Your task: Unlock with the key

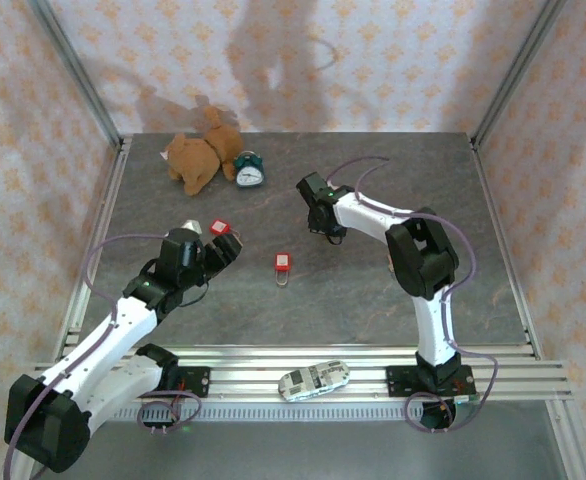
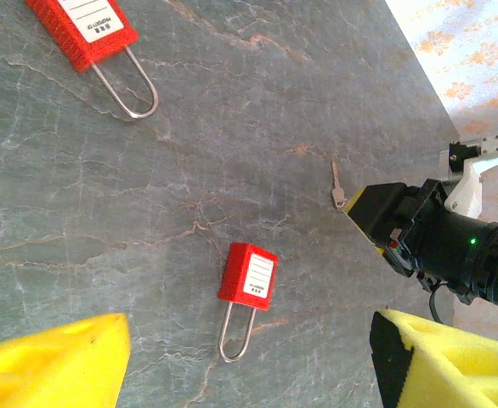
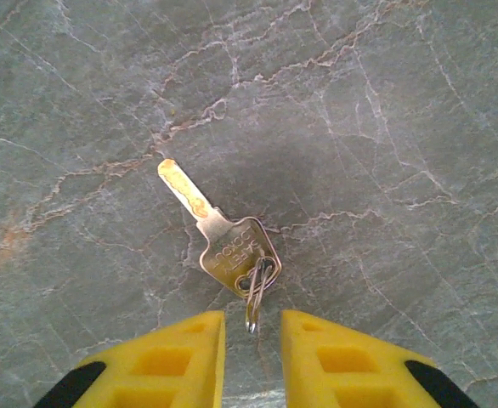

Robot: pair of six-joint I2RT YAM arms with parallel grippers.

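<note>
Grey veined marble tabletop (image 1: 373,290), patterned walls (image 1: 393,60) around it. On it the key (image 3: 223,242) lies flat, blade toward ten o'clock, its ring (image 3: 254,293) at six o'clock, just ahead of the narrow gap of the right gripper (image 3: 253,323). Its yellow fingers (image 3: 160,365) are parted, probably not yet pinching. The left gripper (image 1: 221,250) hangs wide open, a red padlock (image 2: 249,274) at its twelve o'clock. Best to advance onto the key's flat head, not the thin ring — then close squarely so the blade stays aligned.
</note>
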